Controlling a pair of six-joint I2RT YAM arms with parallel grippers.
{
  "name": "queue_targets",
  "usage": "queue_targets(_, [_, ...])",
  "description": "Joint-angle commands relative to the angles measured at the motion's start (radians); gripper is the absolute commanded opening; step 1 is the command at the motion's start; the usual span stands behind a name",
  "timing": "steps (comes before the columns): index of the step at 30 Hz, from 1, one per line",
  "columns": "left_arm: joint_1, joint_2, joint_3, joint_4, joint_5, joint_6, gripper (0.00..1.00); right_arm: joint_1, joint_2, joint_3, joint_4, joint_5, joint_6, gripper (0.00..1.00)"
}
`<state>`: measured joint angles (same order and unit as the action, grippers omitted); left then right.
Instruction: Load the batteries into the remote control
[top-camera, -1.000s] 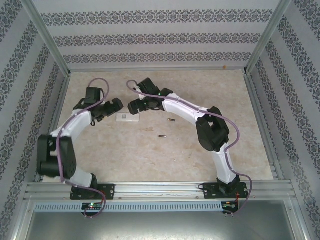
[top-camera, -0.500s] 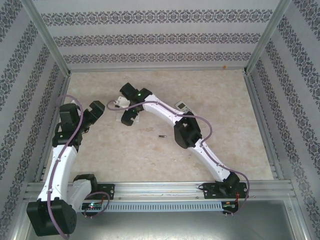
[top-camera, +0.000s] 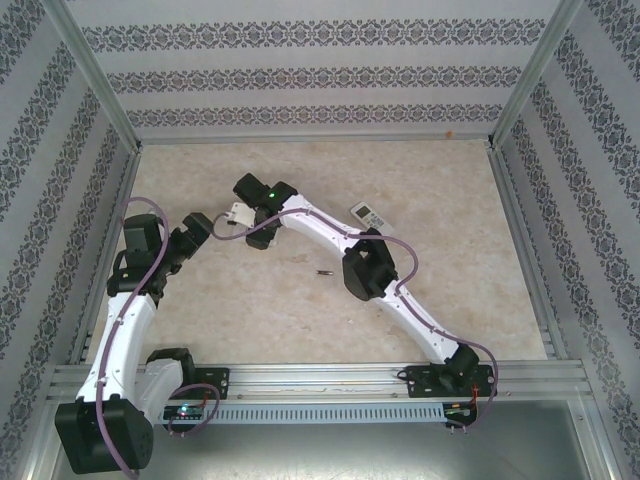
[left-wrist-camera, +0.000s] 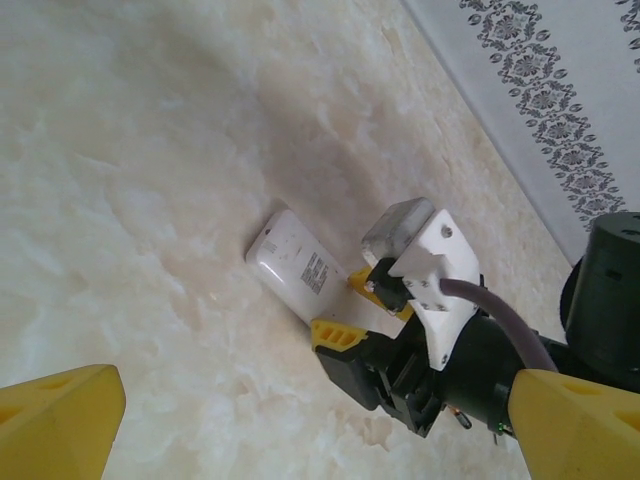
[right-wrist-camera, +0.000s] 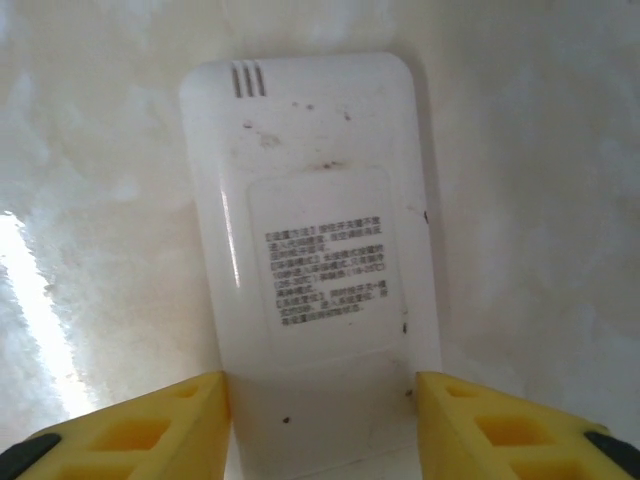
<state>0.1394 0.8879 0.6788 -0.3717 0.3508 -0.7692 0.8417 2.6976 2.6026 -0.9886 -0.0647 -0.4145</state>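
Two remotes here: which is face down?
The white plastic remote between the right gripper's jaws, printed back label up. The other white remote lies apart near the right arm.

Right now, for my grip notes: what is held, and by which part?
Right gripper pinches the white remote by its side edges near one end; left gripper holds nothing.

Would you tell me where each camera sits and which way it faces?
Top external: above and behind the bases, looking down at the table; both arms, left claw, right claw.
Left wrist: left arm, facing the white remote and right claw; own open fingers.
Right wrist: right arm, looking down at the remote's back; own fingers flank it.
Both wrist views share that remote.
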Motion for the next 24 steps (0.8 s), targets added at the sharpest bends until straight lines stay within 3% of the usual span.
queue_targets(1, [0.012,-0.013,0.024,-0.061,-0.02,0.032,0.99,0.0,-0.095,-0.028,0.004,-0.125,0.098,0.48])
queue_targets(6, [0.024,0.007,0.077,-0.065,0.034,0.021,0.99,-0.018,-0.288,-0.251,0.177,-0.22,0.231,0.46])
queue_targets(8, [0.025,0.033,0.096,-0.055,0.077,0.016,0.98,-0.018,-0.352,-0.366,0.264,-0.219,0.246,0.5])
queue_targets(10, [0.025,0.065,0.113,-0.049,0.122,0.02,0.97,-0.022,-0.396,-0.466,0.348,-0.197,0.241,0.69])
queue_targets(12, [0.025,0.087,0.12,-0.061,0.125,0.029,0.97,-0.035,-0.392,-0.494,0.364,-0.188,0.233,0.79])
queue_targets(19, [0.025,0.103,0.129,-0.097,0.11,0.014,0.97,-0.053,-0.085,-0.004,-0.001,-0.157,0.182,0.89])
queue_targets(24, [0.026,0.101,0.12,-0.084,0.113,-0.002,0.98,-0.052,-0.031,0.03,0.016,-0.161,0.158,0.97])
